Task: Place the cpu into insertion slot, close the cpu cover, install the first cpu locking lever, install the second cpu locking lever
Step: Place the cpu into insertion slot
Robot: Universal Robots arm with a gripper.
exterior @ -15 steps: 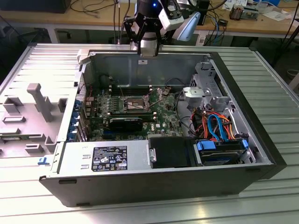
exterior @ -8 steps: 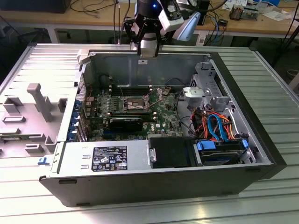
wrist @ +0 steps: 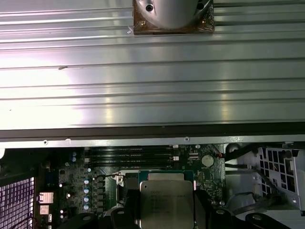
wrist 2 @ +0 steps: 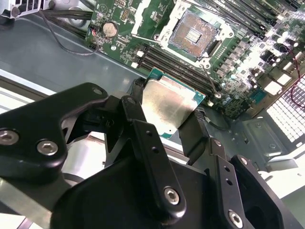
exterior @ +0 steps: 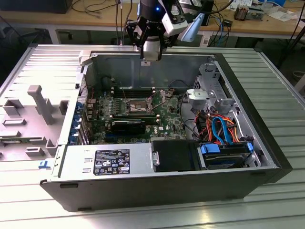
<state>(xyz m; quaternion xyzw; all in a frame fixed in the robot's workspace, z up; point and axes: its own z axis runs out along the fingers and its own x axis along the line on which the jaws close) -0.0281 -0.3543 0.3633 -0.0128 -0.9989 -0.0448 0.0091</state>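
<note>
In the second wrist view my gripper (wrist 2: pixel 164 121) is clamped on the cpu (wrist 2: pixel 170 102), with a finger on each side edge. The cpu hangs in the air over the board, not in the slot (wrist 2: pixel 195 33), which lies open. I think the chip is light, thin and stiff, with a slippery top and a weak underside, so the edges are the best hold. It is square, no long side, silver top facing the camera.

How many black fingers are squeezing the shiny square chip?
2. One finger presses one edge of the cpu; the other finger presses the opposite edge.
</note>
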